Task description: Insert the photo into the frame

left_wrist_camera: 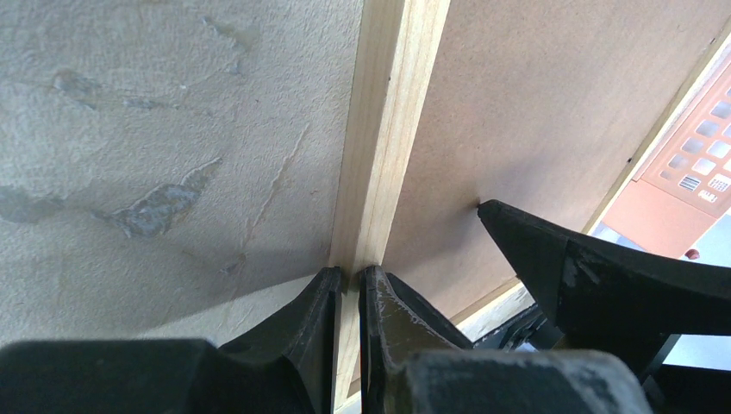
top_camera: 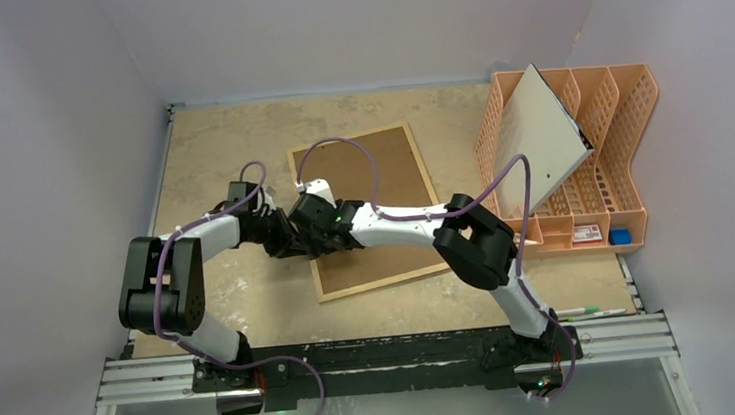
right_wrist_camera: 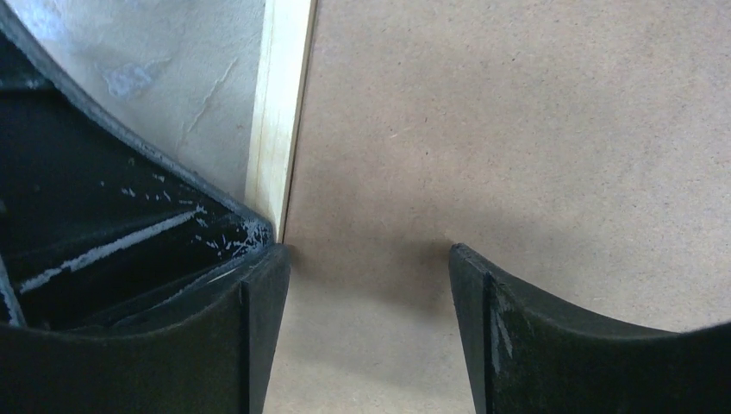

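Note:
The frame [top_camera: 390, 165] lies back-up on the table, its brown fibreboard back showing inside a thin light-wood rail. My left gripper [top_camera: 284, 239] is shut on the frame's left rail [left_wrist_camera: 388, 129], one finger on each side of the wood [left_wrist_camera: 351, 274]. My right gripper [top_camera: 311, 228] hangs open just over the brown back [right_wrist_camera: 517, 129], right beside that rail [right_wrist_camera: 280, 103], with nothing between its fingers [right_wrist_camera: 369, 254]. One right finger [left_wrist_camera: 586, 267] shows in the left wrist view, its tip close to the board. The photo is not in view.
An orange plastic file rack [top_camera: 619, 145] stands at the back right with a grey-white board [top_camera: 539, 142] leaning in it. A small blue item [top_camera: 620, 237] sits in its front tray. Pens [top_camera: 583, 312] lie near the right base. Walls close in on three sides.

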You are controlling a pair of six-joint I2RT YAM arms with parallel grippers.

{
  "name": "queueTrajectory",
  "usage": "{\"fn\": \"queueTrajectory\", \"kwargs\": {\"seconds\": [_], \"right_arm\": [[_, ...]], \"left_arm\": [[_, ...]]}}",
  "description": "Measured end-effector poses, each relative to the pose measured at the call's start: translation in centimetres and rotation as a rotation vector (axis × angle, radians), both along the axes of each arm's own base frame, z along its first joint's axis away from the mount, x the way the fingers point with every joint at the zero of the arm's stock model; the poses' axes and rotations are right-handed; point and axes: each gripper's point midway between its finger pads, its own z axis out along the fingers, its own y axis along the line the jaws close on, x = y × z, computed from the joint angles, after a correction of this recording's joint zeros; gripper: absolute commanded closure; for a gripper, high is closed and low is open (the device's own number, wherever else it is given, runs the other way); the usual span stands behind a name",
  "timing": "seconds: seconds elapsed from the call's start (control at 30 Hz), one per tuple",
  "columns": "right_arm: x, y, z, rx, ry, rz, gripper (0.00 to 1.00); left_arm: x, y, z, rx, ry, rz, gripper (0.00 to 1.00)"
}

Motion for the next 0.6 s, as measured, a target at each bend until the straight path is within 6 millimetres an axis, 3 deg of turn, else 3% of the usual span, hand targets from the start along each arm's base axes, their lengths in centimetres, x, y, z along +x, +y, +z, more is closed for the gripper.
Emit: {"fn": "queueTrajectory", "kwargs": {"seconds": [0.6], "right_arm": [[-1.04, 0.05, -0.34, -0.006, -0.018, 0.109, 0.28]], "left_arm": [[0.01, -0.02, -0.02, 0.000, 0.012, -0.001, 0.92]]}}
